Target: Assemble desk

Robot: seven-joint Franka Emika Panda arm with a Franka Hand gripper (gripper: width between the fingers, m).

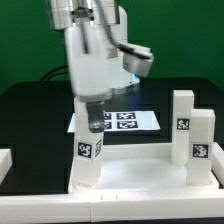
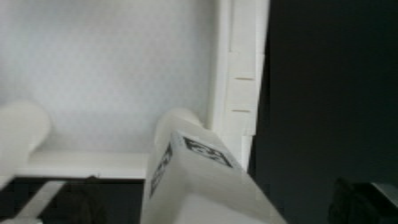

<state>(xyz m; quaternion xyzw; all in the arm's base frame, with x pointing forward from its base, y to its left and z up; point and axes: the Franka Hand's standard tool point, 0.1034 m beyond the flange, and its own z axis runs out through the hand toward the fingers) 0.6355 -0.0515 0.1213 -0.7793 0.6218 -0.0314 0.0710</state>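
Exterior view: a black table [image 1: 25,105] carries the desk top [image 1: 135,172], a white rimmed slab lying flat at the near edge of the scene with legs standing up from it. The arm's white body fills the upper middle of the view and reaches down toward the slab's corner on the exterior view's left. There the gripper [image 1: 93,118] hangs directly over an upright leg [image 1: 88,150], its fingers straddling the leg's upper end; the jaws look spread wider than the leg, though any contact cannot be judged at this resolution. Two further legs [image 1: 190,135] stand close together at the exterior view's right corner of the slab, well apart from the gripper. Behind the gripper, flat on the table, lies the marker board [image 1: 135,119]. Open black table surrounds the slab on the far side and on the exterior view's left.

Wrist view: the same tagged leg [image 2: 196,165] appears from above, slanting across the frame, its square tag legible. Beyond it lies the pale inner face of the desk top, with a raised rim [image 2: 240,80] abutting dark table. A blurred dark form at each lower corner is probably a fingertip.
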